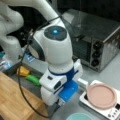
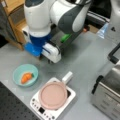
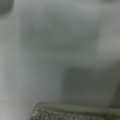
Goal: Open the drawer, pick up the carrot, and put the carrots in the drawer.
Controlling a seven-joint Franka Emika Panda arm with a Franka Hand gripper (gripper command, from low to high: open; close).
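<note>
Orange carrot noted lying in a teal bowl on the grey surface, toward the left of a front view; not lifted, well apart from the arm. Same bowl just visible at the bottom edge in a front view.

Drawer judged partly open: dark recess beside the light wooden cabinet top, with a yellow toy vegetable and a green toy vegetable lying in it. Extent of opening not determinable behind the arm. Green piece also glimpsed behind the wrist in a front view.

Gripper set low at the cabinet edge, below the white wrist housing and blue bracket. Fingers hidden by the wrist in both front views; wrist view filled with blurred grey. Opening of the jaws could not be told; nothing seen held.

Risks assessed:
- Trailing black cable looped over the cabinet top; snagging on the cabinet corner likely with any wide swing.
- Pink pan on the white hob, its handle pointing toward the arm, close beside the bowl; collision possible on a low approach to the carrot.
- Bowl light and round-sided; carrot liable to roll or the bowl to slide under an off-centre grasp.
- Toaster oven near the elbow's sweep.
</note>
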